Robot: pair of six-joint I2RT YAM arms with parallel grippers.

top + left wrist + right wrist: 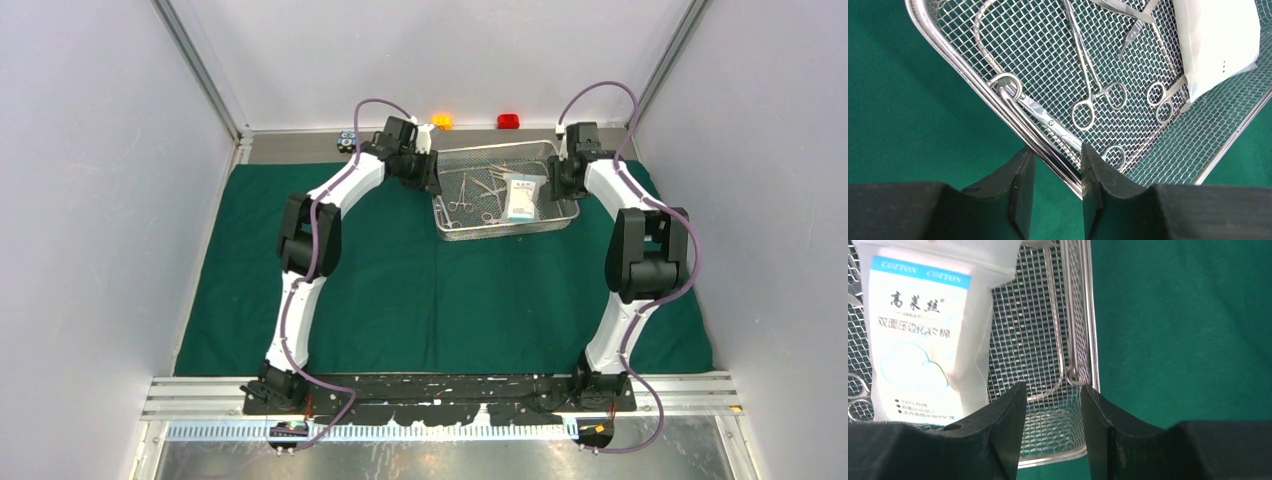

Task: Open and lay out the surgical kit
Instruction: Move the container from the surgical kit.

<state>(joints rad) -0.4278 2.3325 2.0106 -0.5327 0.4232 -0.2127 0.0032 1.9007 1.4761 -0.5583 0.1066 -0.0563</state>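
Observation:
The wire-mesh tray (505, 232) of the surgical kit sits at the back of the spread dark green cloth (440, 300). Inside lie forceps (1084, 55), scissors (1049, 121) along the rim, and a white-blue cotton packet (918, 335). My left gripper (1057, 150) is at the tray's left end, open. Its jaws straddle the rim (955, 53): the right finger is against it and the left finger is apart over cloth. My right gripper (1053, 387) is open over the tray's right end, with the mesh and the wire handle (1058, 340) between its jaws and the end wall (1092, 315) by its right finger.
Behind the cloth stand an orange block (442, 122), a red block (508, 121) and black-blue blocks (347, 140). Grey walls close in the left, right and back. A metal rail (200, 395) runs along the near edge by the arm bases.

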